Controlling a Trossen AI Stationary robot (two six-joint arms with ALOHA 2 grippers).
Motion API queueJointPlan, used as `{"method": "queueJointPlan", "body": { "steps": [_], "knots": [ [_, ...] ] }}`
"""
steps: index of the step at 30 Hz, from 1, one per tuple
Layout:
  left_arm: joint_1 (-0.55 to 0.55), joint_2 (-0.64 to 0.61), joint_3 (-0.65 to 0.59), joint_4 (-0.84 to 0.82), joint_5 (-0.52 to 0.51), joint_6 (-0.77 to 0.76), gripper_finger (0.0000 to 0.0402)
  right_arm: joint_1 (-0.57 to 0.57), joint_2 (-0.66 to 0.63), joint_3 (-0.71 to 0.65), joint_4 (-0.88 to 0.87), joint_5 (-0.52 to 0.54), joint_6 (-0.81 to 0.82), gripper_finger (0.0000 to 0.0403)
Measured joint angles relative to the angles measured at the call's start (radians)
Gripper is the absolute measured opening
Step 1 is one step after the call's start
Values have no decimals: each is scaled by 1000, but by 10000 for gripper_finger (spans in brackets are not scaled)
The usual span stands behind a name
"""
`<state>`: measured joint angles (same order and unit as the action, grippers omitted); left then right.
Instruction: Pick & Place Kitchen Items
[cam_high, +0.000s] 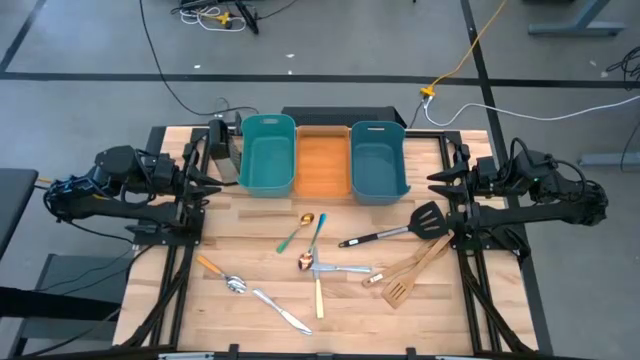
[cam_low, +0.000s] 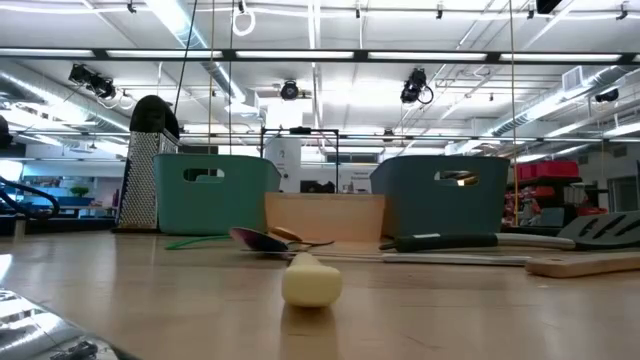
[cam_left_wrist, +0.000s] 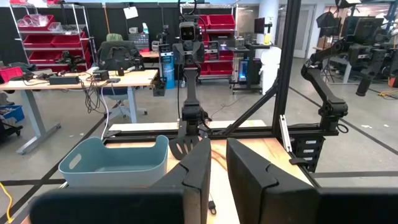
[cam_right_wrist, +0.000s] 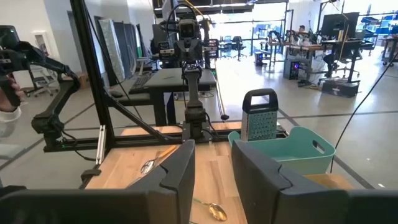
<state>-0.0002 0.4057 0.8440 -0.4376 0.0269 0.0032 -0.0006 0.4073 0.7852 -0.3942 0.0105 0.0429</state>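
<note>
Several slim utensils lie flat on the wooden table's middle and near part. A black slotted spatula (cam_high: 400, 230) lies to the right, with two wooden spatulas (cam_high: 412, 268) beside it. Green- and blue-handled spoons (cam_high: 305, 232) and a silver knife (cam_high: 345, 268) lie in the middle. A cream-handled utensil (cam_high: 319, 295), an orange-handled utensil (cam_high: 222, 276) and a second knife (cam_high: 282, 313) lie nearer. My left gripper (cam_high: 207, 181) hovers at the table's left edge, slightly open and empty. My right gripper (cam_high: 438, 182) hovers at the right edge, slightly open and empty.
Two teal bins (cam_high: 268, 155) (cam_high: 378, 160) flank an orange bin (cam_high: 323, 160) at the table's far middle. A metal box grater (cam_high: 222, 150) stands left of the left teal bin. Bare wood shows at the near left and near right of the table.
</note>
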Motion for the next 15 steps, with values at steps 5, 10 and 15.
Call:
{"method": "queueJointPlan", "body": {
  "steps": [5, 10, 15],
  "knots": [
    [0, 0, 0, 1, 0, 0, 58, 0, 0, 0, 0, 0, 0, 118],
    [0, 0, 0, 36, 0, 0, 58, 0, 0, 0, 0, 0, 0, 118],
    [0, 0, 0, 83, -29, 0, 58, 0, 0, 0, 0, 0, 0, 118]
  ]
}}
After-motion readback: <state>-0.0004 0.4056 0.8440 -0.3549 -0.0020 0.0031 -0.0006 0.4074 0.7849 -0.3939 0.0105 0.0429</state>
